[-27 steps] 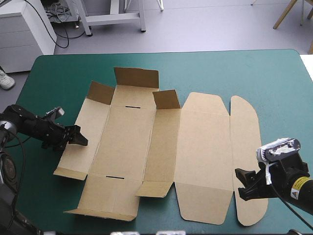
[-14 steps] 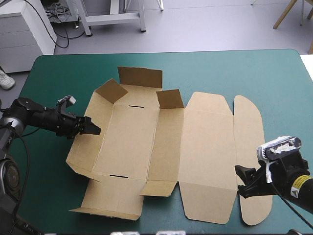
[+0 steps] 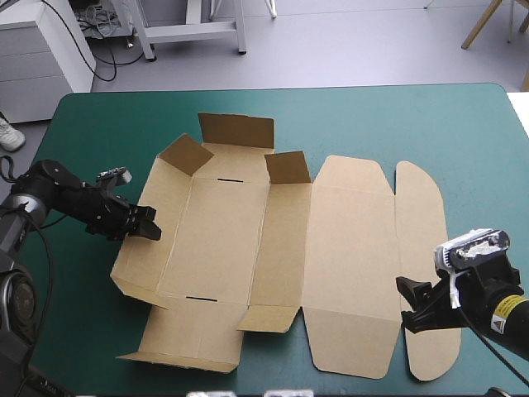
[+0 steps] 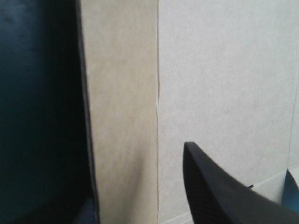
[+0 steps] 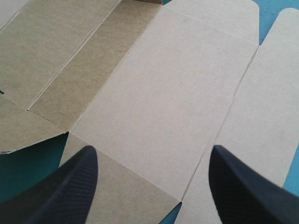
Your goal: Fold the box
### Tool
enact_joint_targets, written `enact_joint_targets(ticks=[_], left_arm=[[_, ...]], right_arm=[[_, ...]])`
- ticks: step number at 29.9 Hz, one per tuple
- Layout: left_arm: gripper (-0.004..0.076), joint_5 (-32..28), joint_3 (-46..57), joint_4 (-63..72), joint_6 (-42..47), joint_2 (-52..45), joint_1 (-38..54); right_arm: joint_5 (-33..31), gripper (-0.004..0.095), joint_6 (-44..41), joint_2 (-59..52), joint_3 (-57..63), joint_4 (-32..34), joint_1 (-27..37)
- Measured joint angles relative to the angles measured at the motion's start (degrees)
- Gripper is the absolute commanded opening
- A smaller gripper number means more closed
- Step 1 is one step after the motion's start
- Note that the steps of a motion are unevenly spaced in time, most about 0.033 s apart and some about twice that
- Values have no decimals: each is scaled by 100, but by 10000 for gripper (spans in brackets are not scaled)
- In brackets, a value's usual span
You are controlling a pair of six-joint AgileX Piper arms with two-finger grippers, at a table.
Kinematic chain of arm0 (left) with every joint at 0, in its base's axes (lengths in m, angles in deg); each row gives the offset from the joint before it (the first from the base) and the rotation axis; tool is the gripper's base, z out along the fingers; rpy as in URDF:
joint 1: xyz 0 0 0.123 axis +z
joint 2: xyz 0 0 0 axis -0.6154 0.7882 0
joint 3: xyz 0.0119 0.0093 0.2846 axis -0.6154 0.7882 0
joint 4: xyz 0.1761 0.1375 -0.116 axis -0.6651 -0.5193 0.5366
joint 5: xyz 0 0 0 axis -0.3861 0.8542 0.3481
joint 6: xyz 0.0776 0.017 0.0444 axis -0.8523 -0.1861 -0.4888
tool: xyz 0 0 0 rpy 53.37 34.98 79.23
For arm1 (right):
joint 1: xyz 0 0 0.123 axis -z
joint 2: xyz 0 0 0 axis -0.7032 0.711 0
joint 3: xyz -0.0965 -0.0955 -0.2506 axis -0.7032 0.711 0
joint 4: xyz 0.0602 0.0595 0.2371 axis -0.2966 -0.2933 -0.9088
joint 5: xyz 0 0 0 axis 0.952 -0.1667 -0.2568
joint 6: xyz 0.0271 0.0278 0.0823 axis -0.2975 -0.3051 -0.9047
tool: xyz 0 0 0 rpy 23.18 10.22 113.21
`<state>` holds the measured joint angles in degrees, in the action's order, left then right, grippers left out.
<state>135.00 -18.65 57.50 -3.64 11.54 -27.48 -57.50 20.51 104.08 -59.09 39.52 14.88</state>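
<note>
— Where was the box (image 3: 331, 248), a cut sheet of brown board, found?

— It was spread on the teal-green cover (image 3: 99, 124) of the table, across the middle of the high view. The lid panels at the right were lying flat. The left wall and the flaps along the far side were seen raised.

— And the left gripper (image 3: 147, 225)?

— It was seen at the left of the frame, at the raised left wall, with the black fingers somewhat apart. In the left wrist view only one finger (image 4: 219, 191) was shown clearly, over the inner face of the box (image 4: 224, 70).

— And the right gripper (image 3: 409, 308)?

— It was at the lower right of the frame, by the near end of the lid's outer flap. It was spread wide (image 5: 153, 154) and nothing was held. The board (image 5: 154, 93) was not touched.
</note>
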Motion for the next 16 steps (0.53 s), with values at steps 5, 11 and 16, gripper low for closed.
enact_joint_targets(ticks=[5,11,16], left_arm=[[134,6,0,-243,0,-5,-256],[-10,6,-4,-371,-1,-11,-348],[-10,-5,-74,-791,-41,-34,-597]], right_arm=[[36,621,0,0,0,38,0],[41,621,0,0,0,38,0],[41,620,-21,0,0,38,0]])
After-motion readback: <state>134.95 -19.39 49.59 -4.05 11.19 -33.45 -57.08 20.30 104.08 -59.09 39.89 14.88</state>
